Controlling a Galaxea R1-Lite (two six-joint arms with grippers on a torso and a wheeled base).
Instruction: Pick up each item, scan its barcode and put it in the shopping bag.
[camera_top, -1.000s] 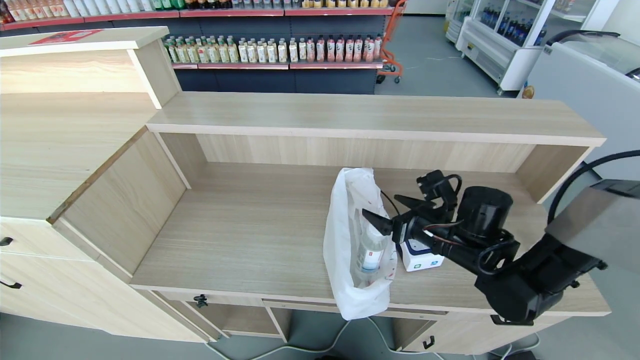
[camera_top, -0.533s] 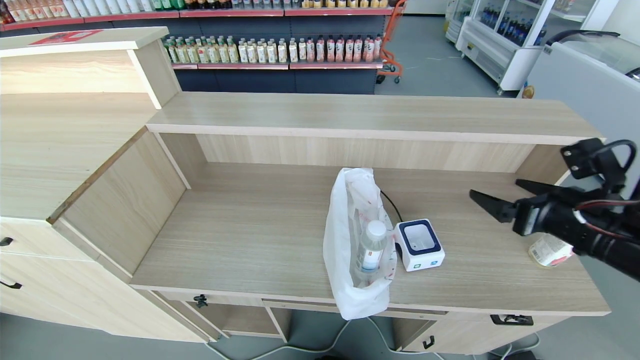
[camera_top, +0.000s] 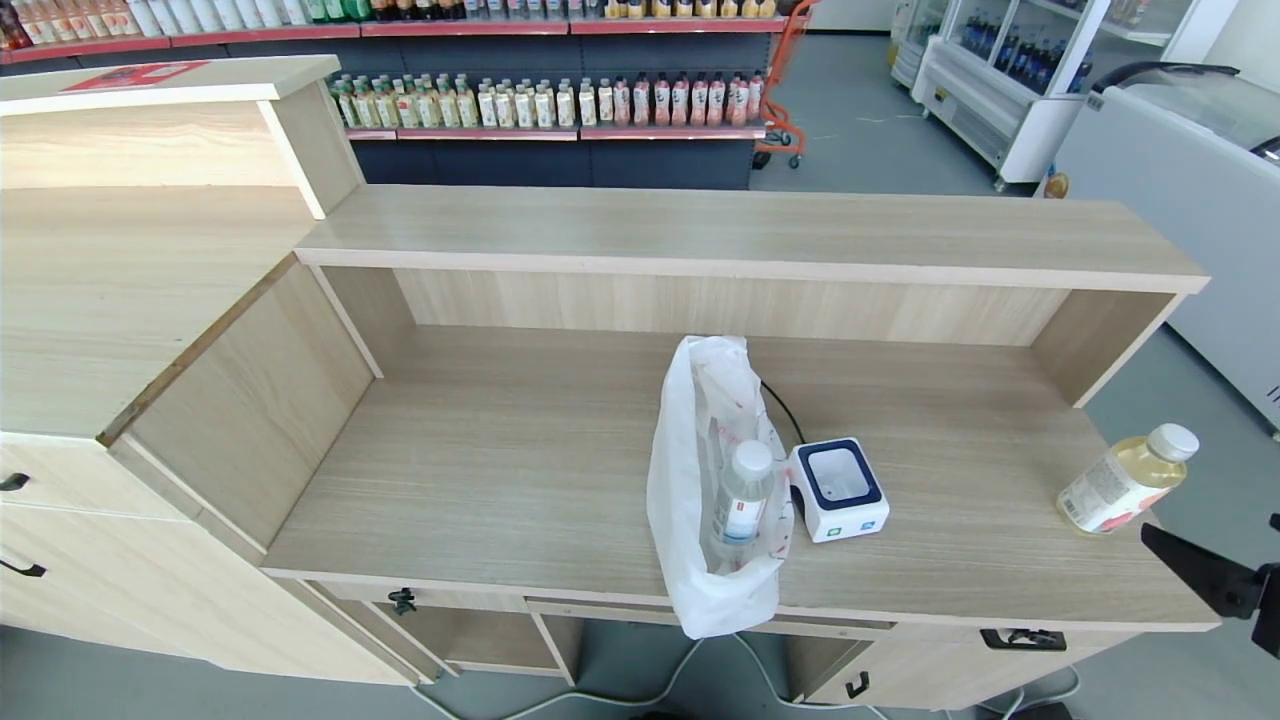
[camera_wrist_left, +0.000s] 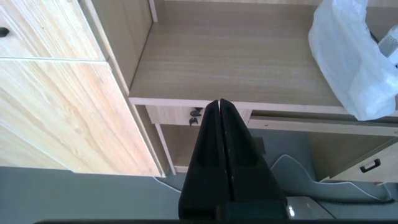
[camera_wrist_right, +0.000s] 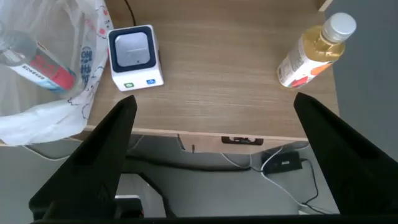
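Nearest, the right tool (camera_wrist_right: 214, 99) hangs off the table's (camera_top: 520, 470) front edge by its right corner, its two fingers spread wide with nothing between them. A second ago this arm reached in over the bag and the scanner. Half a second ago it was out over the table's right end, and now it has drawn back clear of the top. The left tool (camera_wrist_left: 221, 109) hangs in front of the table near its left end, above the front edge, fingers pressed together and holding nothing.

On the table the white plastic shopping bag (camera_top: 690, 520) sags over the front edge with its mouth open. One clear bottle (camera_top: 742, 492) with a white cap stands inside it. Just beside the bag, on its right, sits one small white scanner (camera_top: 840, 490) with a dark-rimmed window, and its black cable (camera_top: 782, 408) runs back behind the bag. Bag, bottle and scanner lie as they did a second ago.

Well apart from them, at the table's right end, is the second bottle (camera_top: 1125, 480), filled with pale yellow liquid and white-capped. The arm partly hid it earlier and it is now in full sight. Whether it stands straight or leans I cannot tell.

That makes two bottles, one bag, one scanner and two tools. Far behind, store shelves (camera_top: 560, 100) carry rows of drinks.
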